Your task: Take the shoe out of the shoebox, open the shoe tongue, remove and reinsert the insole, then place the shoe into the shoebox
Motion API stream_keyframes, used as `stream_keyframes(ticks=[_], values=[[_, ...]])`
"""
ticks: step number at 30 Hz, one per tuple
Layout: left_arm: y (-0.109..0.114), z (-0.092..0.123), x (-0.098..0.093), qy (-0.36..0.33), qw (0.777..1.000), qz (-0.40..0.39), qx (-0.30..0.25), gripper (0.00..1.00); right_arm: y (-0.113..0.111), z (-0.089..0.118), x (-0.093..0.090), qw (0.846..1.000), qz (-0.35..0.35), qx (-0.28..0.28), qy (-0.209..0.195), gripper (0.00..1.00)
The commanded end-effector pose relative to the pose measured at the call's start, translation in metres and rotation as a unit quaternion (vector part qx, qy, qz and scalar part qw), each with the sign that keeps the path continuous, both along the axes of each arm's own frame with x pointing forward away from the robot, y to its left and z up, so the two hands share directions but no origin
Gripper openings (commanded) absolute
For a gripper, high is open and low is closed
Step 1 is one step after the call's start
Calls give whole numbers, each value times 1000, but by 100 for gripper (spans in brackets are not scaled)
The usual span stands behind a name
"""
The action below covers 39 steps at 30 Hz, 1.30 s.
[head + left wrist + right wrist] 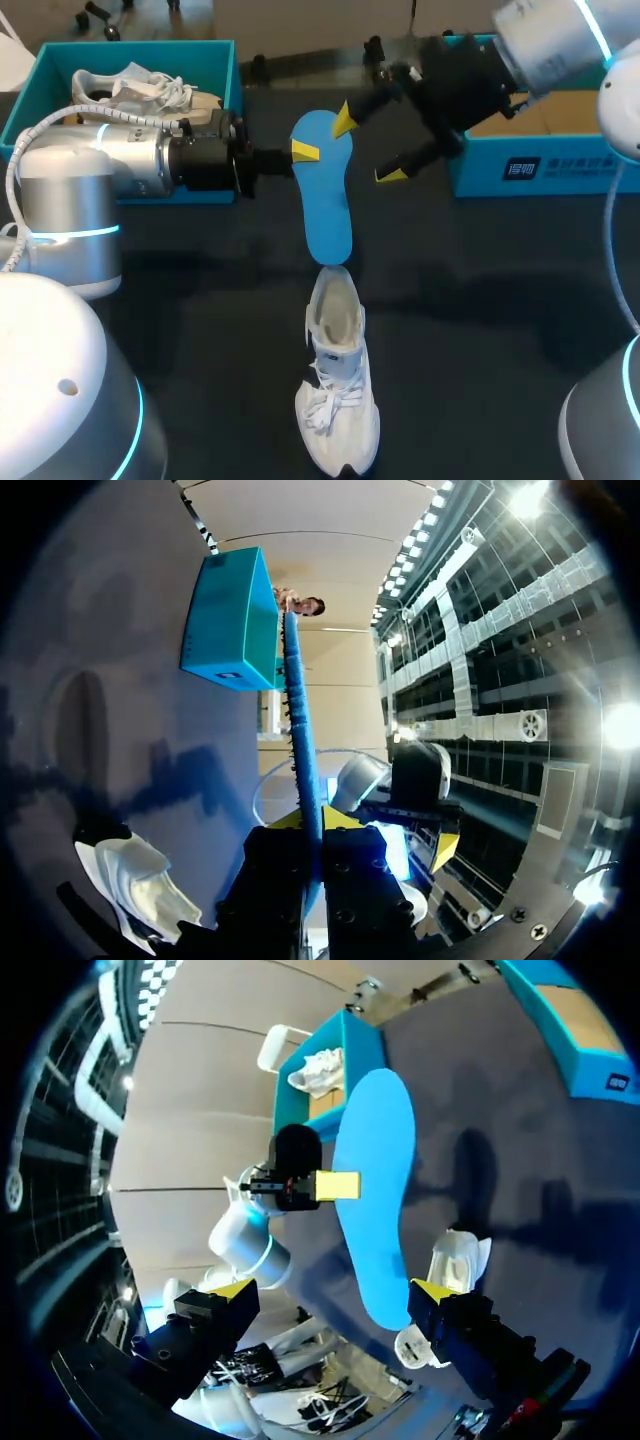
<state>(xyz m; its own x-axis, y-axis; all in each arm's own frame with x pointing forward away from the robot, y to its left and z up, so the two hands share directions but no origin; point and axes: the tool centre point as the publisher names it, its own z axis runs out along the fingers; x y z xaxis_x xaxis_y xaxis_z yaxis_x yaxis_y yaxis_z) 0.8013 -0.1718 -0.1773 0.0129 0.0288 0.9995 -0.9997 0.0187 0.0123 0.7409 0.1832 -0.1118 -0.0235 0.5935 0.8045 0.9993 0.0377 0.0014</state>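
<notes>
My left gripper (305, 150) clamped on blue insole (327, 200) above shoe (338, 400) on tabletop (480, 330), right gripper (367, 148) open beside insole

Two white shoes (338, 400) (140, 90), two teal boxes (130, 48) (560, 172), one blue insole (325, 195), two arms (120, 160) (550, 40).

You see a matt blue insole (325, 200), a white cloth shoe (338, 400), a smooth teal card shoebox (150, 46) and a matt dark bench (480, 330).

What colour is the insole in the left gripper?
The insole is bright blue; head view shows it best.
</notes>
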Motion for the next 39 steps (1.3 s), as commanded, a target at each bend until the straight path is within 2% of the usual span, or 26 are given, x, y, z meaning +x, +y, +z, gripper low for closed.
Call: stream_keyframes(ticks=[1, 13, 18, 21, 25, 30, 33, 36, 37, 39], values=[[0, 0, 0, 0, 1000, 1, 0, 0, -16, -12, -13, 990, -7, 134, -45, 100], [0, 0, 0, 0, 1000, 1, 0, 0, -28, -28, 3, 971, 6, 234, -53, 100], [2, 6, 5, -31, 999, -5, -23, 0, -29, -32, 8, 969, 9, 241, -48, 100], [4, 13, 8, -74, 997, -8, -36, 0, -29, -32, 11, 968, 11, 247, -43, 100], [8, 26, 8, -165, 986, -3, -40, 0, -29, -32, 12, 965, 13, 261, -35, 100], [15, 34, 5, -301, 953, -2, -41, 0, -29, -32, 12, 965, 13, 261, -35, 100], [17, 37, 7, -385, 922, 11, -47, 0, -29, -32, 12, 965, 13, 261, -35, 100], [21, 39, 6, -483, 873, 29, -57, 0, -29, -32, 12, 965, 13, 261, -35, 100], [22, 40, 6, -533, 843, 39, -60, 0, -29, -32, 12, 965, 13, 261, -35, 100], [23, 39, 5, -588, 805, 36, -72, 0, -29, -32, 12, 965, 13, 261, -35, 100]])
